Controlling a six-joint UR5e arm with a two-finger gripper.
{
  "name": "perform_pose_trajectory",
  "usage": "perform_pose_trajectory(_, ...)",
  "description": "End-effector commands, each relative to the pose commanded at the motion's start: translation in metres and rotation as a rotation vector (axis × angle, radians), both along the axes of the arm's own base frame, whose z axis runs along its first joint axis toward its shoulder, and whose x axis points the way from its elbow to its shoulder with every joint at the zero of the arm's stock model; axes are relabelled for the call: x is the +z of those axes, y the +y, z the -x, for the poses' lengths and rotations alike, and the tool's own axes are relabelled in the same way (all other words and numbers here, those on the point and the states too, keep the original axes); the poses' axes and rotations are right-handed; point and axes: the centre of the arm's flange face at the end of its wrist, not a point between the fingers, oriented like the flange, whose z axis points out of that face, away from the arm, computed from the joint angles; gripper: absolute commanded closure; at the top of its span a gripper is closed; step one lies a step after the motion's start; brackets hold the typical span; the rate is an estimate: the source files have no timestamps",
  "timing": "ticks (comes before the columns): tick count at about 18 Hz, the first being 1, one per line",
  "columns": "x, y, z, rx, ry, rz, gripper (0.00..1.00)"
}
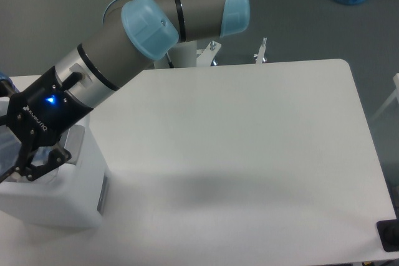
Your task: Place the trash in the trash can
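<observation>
A wide white rectangular table (249, 154) with rounded corners fills most of the view. Over its left part a grey robot arm with light blue joint caps (149, 29) is stretched down and to the left.

At the left edge of the table a white boxy plastic trash can with thick rounded walls and a grey side panel (75, 197) is placed. Only a part of it is seen, because the frame cuts it and the arm covers its opening. What lies inside the trash can cannot be told from this view.

The black two-finger gripper with a small blue light on its body (19, 157) is held just over the opening of the trash can, pointing down into it. Dark finger links (47, 160) are seen at the rim, and they appear spread apart, but the tips are partly cut by the frame edge, so how far the fingers are parted cannot be told.

The crushed clear plastic bottle is partly visible between the fingers at the left frame edge; the crumpled wrapper is not visible.
</observation>
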Motion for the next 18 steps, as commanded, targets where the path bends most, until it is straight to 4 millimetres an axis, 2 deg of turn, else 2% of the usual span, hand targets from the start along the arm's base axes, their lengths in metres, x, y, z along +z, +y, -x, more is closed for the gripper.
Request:
perform_pose_trajectory(2, 0.000, -0.005, 0.015, 0.021, 0.003, -0.002, 0.00)
perform_pose_trajectory(6, 0.013, -0.040, 0.082, 0.135, 0.019, -0.017, 0.00)
perform_pose_trajectory(8, 0.008, -0.063, 0.124, 0.205, 0.016, -0.009, 0.00)
perform_pose_trajectory(9, 0.006, -0.071, 0.139, 0.225, 0.019, -0.008, 0.00)
perform_pose_trajectory(10, -0.002, -0.082, 0.158, 0.257, 0.019, 0.003, 0.00)
perform_pose_trajectory(12, -0.043, -0.117, 0.204, 0.334, 0.072, 0.066, 0.00)
perform_pose_trajectory(14, -0.075, -0.145, 0.234, 0.401, 0.178, 0.169, 0.00)
perform_pose_trajectory(15, -0.087, -0.155, 0.245, 0.424, 0.229, 0.218, 0.00)
perform_pose_trajectory(18, -0.118, -0.159, 0.260, 0.387, 0.376, 0.306, 0.00)
